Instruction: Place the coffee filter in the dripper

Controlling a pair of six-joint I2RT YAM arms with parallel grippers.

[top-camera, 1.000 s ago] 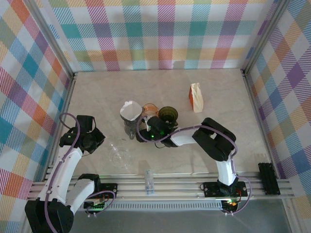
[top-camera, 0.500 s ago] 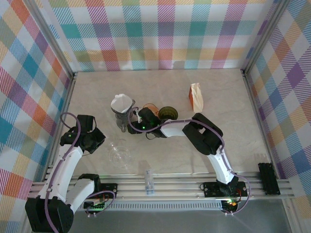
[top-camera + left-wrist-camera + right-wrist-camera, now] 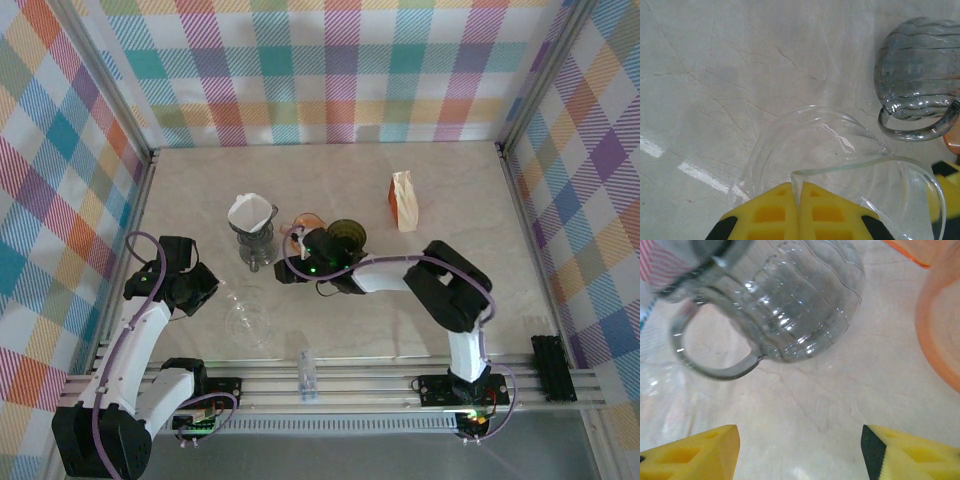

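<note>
White paper filter (image 3: 252,211) seated in the mouth of the ribbed glass dripper (image 3: 254,243), open side up, rim flaring just above the glass. Dripper upright on the marble table (image 3: 450,180), left of centre, handle seen from both wrist cameras.

Right arm folded sharply: up from its base at the near rail, bent at the elbow, forearm stretched low and leftward across the table. Right gripper (image 3: 800,440) just beside the dripper's base, on its right, aimed at it. Jaws wide apart, nothing between them but bare table; yellow fingers (image 3: 695,452) at the bottom corners of the wrist view, clear of the glass.

Left arm leaning up and forward from its base, wrist turned toward the centre of the table. Left gripper (image 3: 800,187) closed, yellow pads pressed flat together. Right at the fingertips, the thin rim of a clear glass jug (image 3: 247,322); impossible to tell whether pinched between the pads or merely touching them. Jug on the table, near the dripper but apart from it, toward the near edge.

Close behind the right wrist, an orange cup (image 3: 310,222) and a dark green cup (image 3: 347,234), side by side. Further right, well apart, an orange-and-white packet (image 3: 403,200).
</note>
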